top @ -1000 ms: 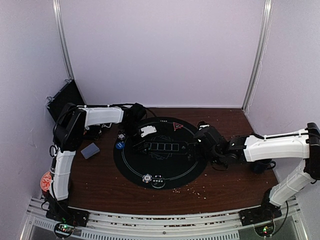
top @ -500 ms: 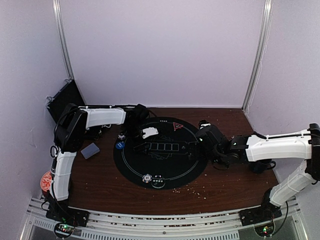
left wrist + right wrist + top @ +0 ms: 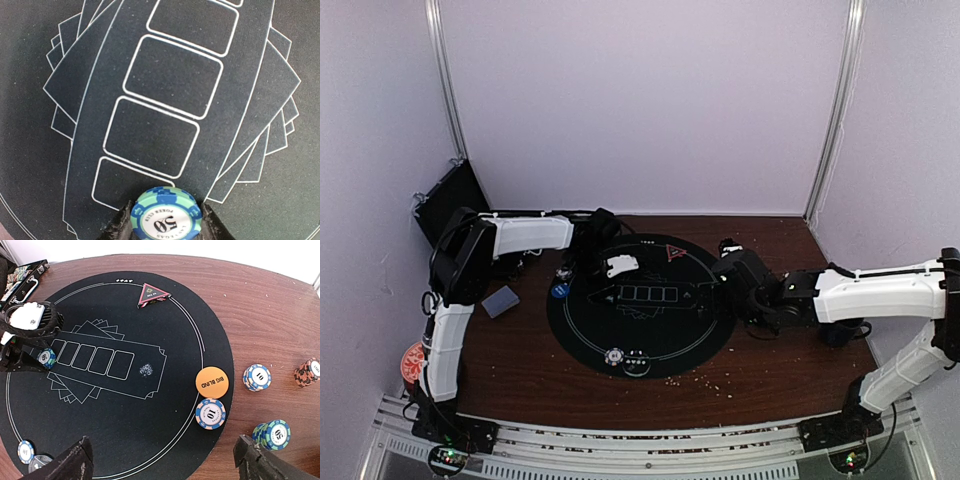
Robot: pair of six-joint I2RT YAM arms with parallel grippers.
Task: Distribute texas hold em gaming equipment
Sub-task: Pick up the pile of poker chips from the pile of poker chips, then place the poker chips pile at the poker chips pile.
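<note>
My left gripper (image 3: 166, 224) is shut on a teal and blue "50" poker chip (image 3: 166, 210), held just above the black round mat (image 3: 40, 190) at the end of its row of card outlines. From above, this gripper (image 3: 603, 264) hangs over the mat's left part. My right gripper (image 3: 165, 465) stands open over the mat's right side with nothing between its fingers. Below it lie an orange BIG BLIND button (image 3: 214, 382) and a blue and white "10" chip (image 3: 210, 413). A red triangle marker (image 3: 152, 294) sits at the mat's far edge.
Chip stacks stand on the wood right of the mat: blue-white (image 3: 257, 377), red-black (image 3: 309, 372), teal (image 3: 272, 434). Two chips (image 3: 614, 356) lie at the mat's near edge. A grey card deck (image 3: 501, 301) and blue button (image 3: 559, 291) lie left. A black case (image 3: 448, 200) stands back left.
My left gripper has closed on the teal chip and shifted slightly right. The right arm has hardly moved and its jaws stay wide.
</note>
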